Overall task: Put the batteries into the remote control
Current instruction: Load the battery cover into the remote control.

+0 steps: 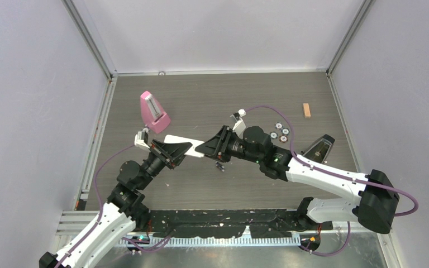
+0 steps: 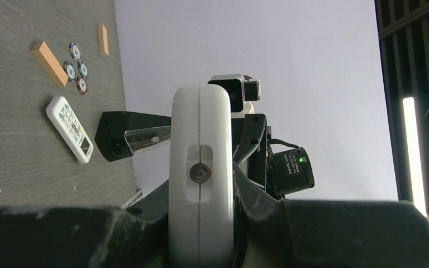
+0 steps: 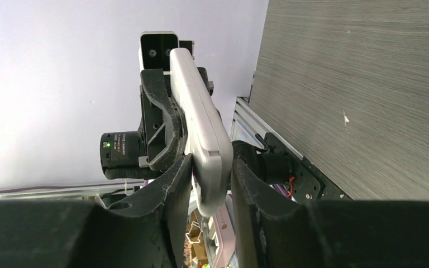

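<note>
White and slim, the remote control (image 2: 201, 139) is held off the grey wood-grain table (image 1: 246, 89), spanning the gap between the two arms left of the table's middle. The left gripper (image 1: 180, 148) is clamped on its left end, jaws pressed flat against both broad faces. In the left wrist view, the end face turned to the camera shows a shallow recess with a small round metal part in it. The right gripper (image 3: 212, 167) is closing on the other end, one finger on each side of the body, but does not yet grip the remote. The batteries (image 1: 219, 166) lie on the table just near of the right gripper, a tiny dark cluster too small to count. A pink metronome (image 1: 155, 111) stands just far and left of the held remote. To the right, near the right arm, sits a group of round chips (image 1: 279, 133), with a small wooden block (image 1: 306, 110) further right and far. A black metronome (image 1: 319, 148) rests by the right forearm. A shorter, wider second remote (image 2: 70, 129) lies flat on the table near the chips.
</note>
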### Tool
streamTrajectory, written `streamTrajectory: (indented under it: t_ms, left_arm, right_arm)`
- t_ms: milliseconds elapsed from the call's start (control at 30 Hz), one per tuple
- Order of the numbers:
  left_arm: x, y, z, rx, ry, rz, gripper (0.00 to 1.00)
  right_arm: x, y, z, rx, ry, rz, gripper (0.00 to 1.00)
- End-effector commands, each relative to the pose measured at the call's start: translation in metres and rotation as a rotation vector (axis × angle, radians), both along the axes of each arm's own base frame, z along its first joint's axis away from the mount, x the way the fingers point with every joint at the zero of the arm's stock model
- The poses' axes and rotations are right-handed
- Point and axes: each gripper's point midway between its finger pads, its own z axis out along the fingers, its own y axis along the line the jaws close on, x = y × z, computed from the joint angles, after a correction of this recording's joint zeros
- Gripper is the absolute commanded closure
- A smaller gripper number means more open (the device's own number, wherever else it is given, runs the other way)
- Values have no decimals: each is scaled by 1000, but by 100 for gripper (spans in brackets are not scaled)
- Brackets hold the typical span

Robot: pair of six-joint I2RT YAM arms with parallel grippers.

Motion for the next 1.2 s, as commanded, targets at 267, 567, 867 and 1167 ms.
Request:
streamTrajectory:
  t_ms: [267, 567, 867, 1167]
  left_arm:
    - [-29, -1, 71, -156, -177, -113, 100]
    - [-29, 3, 66, -157, -170, -95, 100]
    - [-42, -11, 71, -108, -193, -204, 100]
    - [-44, -13, 66, -95, -191, -221, 100]
  right_arm:
    - [-3, 15, -17, 16, -49, 30, 78]
    - [-3, 13, -3, 49, -102, 26, 73]
    - [-7, 31, -3, 58, -97, 105, 73]
    - [-7, 33, -11, 12, -97, 110, 66]
